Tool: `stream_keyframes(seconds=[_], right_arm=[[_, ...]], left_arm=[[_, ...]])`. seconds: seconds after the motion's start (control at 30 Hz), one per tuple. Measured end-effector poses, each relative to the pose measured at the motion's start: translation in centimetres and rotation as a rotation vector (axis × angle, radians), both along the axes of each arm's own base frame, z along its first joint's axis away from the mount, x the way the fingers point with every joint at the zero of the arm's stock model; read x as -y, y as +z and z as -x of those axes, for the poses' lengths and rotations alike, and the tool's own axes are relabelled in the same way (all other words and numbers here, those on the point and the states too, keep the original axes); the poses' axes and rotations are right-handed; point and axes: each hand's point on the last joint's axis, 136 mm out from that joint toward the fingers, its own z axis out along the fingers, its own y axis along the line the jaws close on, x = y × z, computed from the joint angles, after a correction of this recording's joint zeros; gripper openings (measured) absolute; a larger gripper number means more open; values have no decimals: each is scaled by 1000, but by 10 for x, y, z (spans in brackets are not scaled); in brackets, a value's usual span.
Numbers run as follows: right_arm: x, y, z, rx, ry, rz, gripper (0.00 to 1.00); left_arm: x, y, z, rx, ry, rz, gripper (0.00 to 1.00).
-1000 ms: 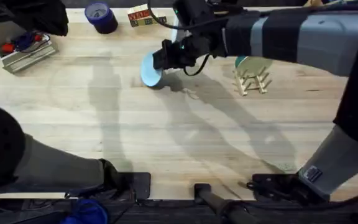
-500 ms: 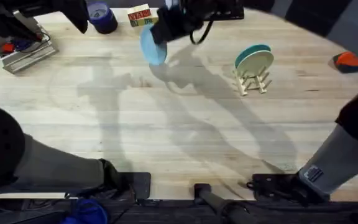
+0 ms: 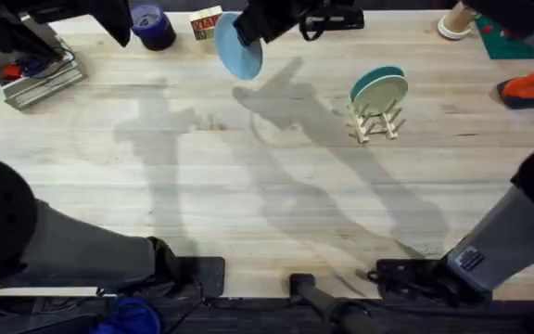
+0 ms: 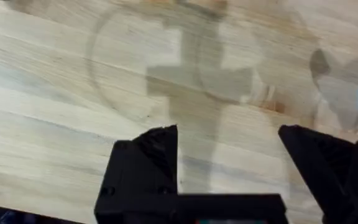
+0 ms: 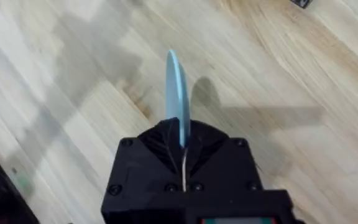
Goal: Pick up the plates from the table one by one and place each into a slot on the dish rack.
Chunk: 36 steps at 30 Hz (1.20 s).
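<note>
Overhead, we are carrying the light blue plate (image 3: 237, 44) in the right hand (image 3: 253, 28), lifted near the desk's (image 3: 248, 186) far edge. The dish rack (image 3: 375, 119) is already holding a teal plate (image 3: 378, 85); next we must bring this plate edge-down into a free slot.

The left wrist view is showing the left hand (image 4: 229, 155) open, holding nothing.

The right wrist view is showing the fingers pinching the plate's rim, the plate standing upright.
</note>
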Motion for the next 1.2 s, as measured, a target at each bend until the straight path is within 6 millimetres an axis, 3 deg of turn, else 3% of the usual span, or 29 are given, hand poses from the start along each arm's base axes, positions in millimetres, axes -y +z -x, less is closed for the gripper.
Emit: stream_keyframes(seconds=[0.1,0.2,0.47,0.77,0.97,1.2], right_arm=[[7,4,6,32,60,41,31],[22,21,13,97,133,82,31],[93,68,27,270,269,215,31],[153,70,57,331,531,419,31],[175,80,55,429,630,517,31],[203,71,60,384,678,631,31]], left_arm=[[0,0,-1,5,0,-1,995],[0,1,-1,6,0,-2,995],[-1,1,-1,6,0,-2,995],[-1,0,-1,6,0,-2,996],[0,1,-1,6,0,-2,995],[0,1,-1,6,0,-2,995]])
